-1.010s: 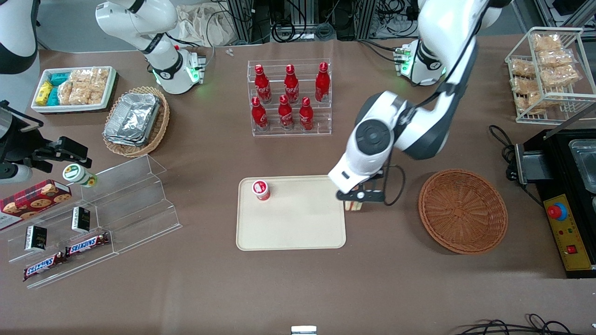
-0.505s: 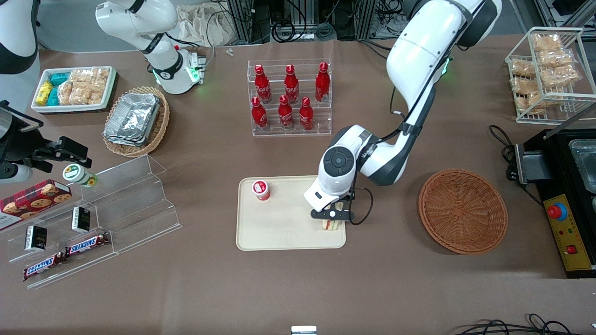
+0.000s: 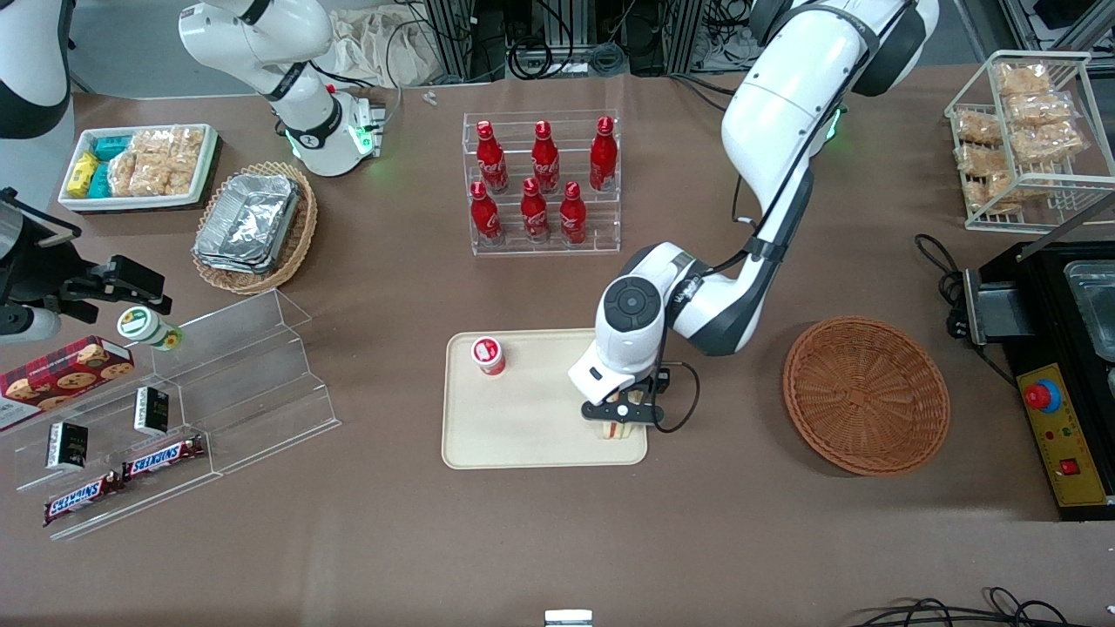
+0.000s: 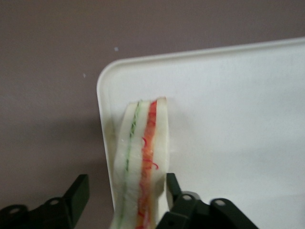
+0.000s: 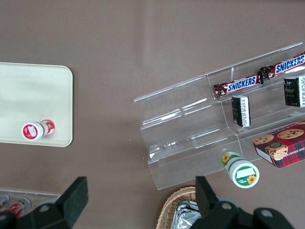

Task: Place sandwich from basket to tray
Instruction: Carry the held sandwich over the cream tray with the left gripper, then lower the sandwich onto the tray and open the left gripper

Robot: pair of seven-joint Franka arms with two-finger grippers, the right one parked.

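The sandwich (image 3: 619, 428), a white wedge with red-orange and green filling lines, stands on edge on the cream tray (image 3: 523, 427), at the tray corner nearest the front camera on the basket's side. In the left wrist view the sandwich (image 4: 143, 138) rests just inside the tray's rounded corner (image 4: 106, 83). My left gripper (image 3: 620, 413) hangs right over it, open. In the wrist view the gripper (image 4: 126, 179) straddles the sandwich: one finger stands apart from the bread, the other is right beside it. The reddish-brown basket (image 3: 865, 394) is empty, toward the working arm's end.
A small red-and-white cup (image 3: 489, 354) stands on the tray, farther from the camera. A clear rack of red bottles (image 3: 542, 183) is farther back. A clear stepped shelf with snacks (image 3: 174, 409) lies toward the parked arm's end. A black machine (image 3: 1058, 366) is beside the basket.
The gripper carried the sandwich from the tray's edge onto the tray, then sank toward the tray's near corner. The sandwich now rests on the tray with the fingers spread.
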